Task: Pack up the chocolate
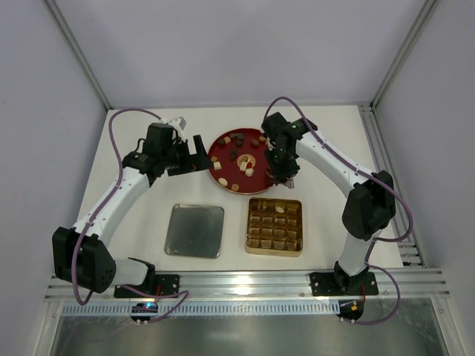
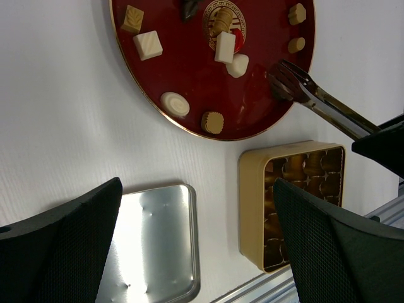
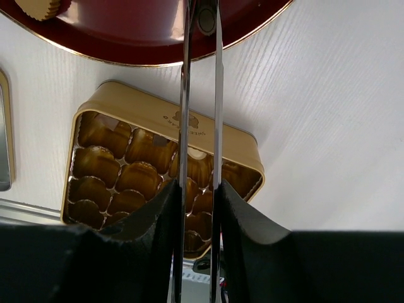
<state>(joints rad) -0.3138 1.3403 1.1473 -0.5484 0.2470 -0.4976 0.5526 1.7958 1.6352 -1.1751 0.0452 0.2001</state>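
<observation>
Grasping metal tongs (image 2: 322, 101) in right tool (image 3: 197, 196), with tips over red plate (image 2: 189, 76) near chocolate (image 2: 148, 45); holding left tool (image 1: 190, 157) released beside red plate.

Left fingers (image 2: 57, 252): black plastic, matt, with a fine mesh grain. Between them lies the lid (image 2: 158, 246), bare silvery metal, smooth and throwing glare. Beyond their tips the plate (image 2: 189, 69) is deep red and glossy, gilt at the rim; the chocolate (image 2: 148, 45) on it looks satin-dull. Between the right fingers (image 3: 252, 233), the tongs (image 3: 218, 95) are mirror-polished metal. Past them the tin (image 3: 158, 117) has a satin gold wall and shiny cells. The bench (image 2: 63, 113) is white, matt and finely ribbed.
</observation>
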